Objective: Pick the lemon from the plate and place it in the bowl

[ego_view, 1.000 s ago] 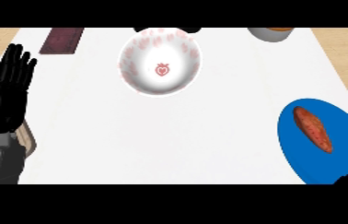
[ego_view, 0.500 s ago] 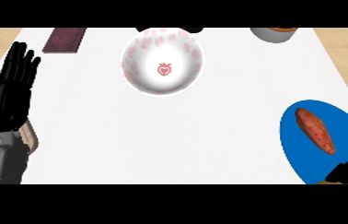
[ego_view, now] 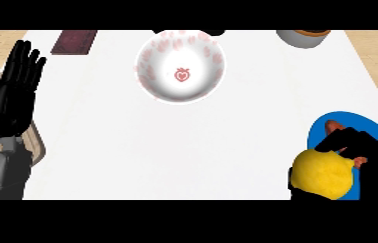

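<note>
- Right now my right hand (ego_view: 347, 142) sits at the lower right of the head view, fingers curled over the top of the lemon (ego_view: 322, 175), so I judge it is gripping the fruit from above and behind.
- That grip hides part of the lemon; I see its yellow bulk bulging toward me, below my fingers, over the near edge of the blue plate (ego_view: 347, 118).
- Whether the lemon has left the plate or rests on it, I cannot tell from this angle.
- An orange-brown item (ego_view: 336, 125) lies on the plate beside my fingers; I hold the lemon on the near side, apart from it.
- The bowl (ego_view: 179, 71), white with a pink pattern, stands well apart, up and to the left across the white counter (ego_view: 184, 147), so the carry must cross open surface.
- My left hand (ego_view: 18, 84) rests open at the left edge, fingers up, out of the way.
</note>
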